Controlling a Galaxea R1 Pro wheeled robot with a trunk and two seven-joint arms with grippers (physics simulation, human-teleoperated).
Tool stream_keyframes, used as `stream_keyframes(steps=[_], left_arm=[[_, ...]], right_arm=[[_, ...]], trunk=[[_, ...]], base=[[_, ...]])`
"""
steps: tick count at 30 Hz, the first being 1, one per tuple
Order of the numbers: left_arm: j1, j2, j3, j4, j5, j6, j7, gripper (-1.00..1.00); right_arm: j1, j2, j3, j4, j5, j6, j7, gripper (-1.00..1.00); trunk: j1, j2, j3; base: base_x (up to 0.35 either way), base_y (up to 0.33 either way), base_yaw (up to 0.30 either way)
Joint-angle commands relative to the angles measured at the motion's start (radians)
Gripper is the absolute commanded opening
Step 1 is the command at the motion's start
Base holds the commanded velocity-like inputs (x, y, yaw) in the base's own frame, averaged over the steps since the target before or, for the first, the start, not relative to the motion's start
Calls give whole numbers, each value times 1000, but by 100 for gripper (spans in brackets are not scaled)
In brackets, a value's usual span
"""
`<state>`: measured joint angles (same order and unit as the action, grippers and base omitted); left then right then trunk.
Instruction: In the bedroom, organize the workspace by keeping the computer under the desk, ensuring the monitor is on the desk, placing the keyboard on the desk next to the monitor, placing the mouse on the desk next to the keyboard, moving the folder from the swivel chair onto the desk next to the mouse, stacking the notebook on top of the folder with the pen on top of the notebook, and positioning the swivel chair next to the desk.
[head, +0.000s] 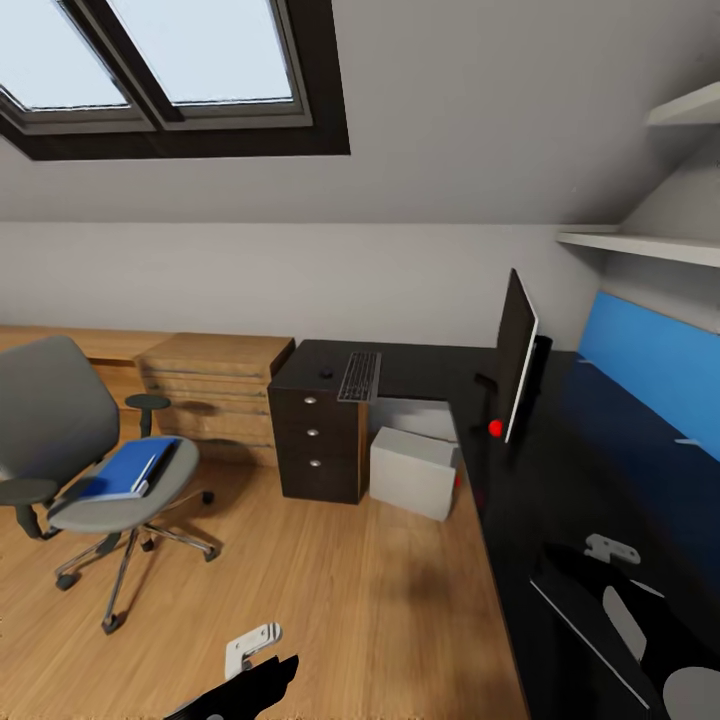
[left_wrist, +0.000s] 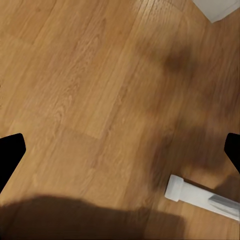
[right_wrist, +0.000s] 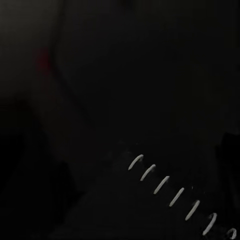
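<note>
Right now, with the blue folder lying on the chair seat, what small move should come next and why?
Probably turn and roll toward the swivel chair: the folder lies on its seat, well off to the left, and the left hand hangs over bare floor, not near it.

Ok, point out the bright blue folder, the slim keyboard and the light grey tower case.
Bright blue folder (head: 128, 470), head view, cover.
Slim keyboard (head: 360, 376), head view, black keys.
Light grey tower case (head: 412, 478), head view, front face.

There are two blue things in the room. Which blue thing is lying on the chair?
The folder. It lies flat on the grey seat of the swivel chair. The other blue thing is the wall panel, which stands upright behind the desk.
</note>
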<state>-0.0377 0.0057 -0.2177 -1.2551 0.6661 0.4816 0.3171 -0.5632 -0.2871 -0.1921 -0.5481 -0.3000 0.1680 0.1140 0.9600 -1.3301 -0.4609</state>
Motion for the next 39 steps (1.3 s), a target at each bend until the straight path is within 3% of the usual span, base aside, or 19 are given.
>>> stream_keyframes(steps=[1, 23, 39], left_arm=[[-1, 1, -2, -1, 10, 2, 10, 100], [-1, 0, -7, -1, 10, 0, 11, 100], [-1, -1, -10, -1, 9, 0, 13, 100]], right_arm=[[0, 0, -5, 33, -7, 10, 3, 100], [0, 0, -4, 31, -6, 9, 3, 100], [0, 0, -4, 31, -5, 8, 3, 100]], trunk=[[0, -1, -1], [0, -1, -1], [0, -1, -1]], base=[[-248, 0, 0], [-153, 0, 0], [-260, 0, 0]])
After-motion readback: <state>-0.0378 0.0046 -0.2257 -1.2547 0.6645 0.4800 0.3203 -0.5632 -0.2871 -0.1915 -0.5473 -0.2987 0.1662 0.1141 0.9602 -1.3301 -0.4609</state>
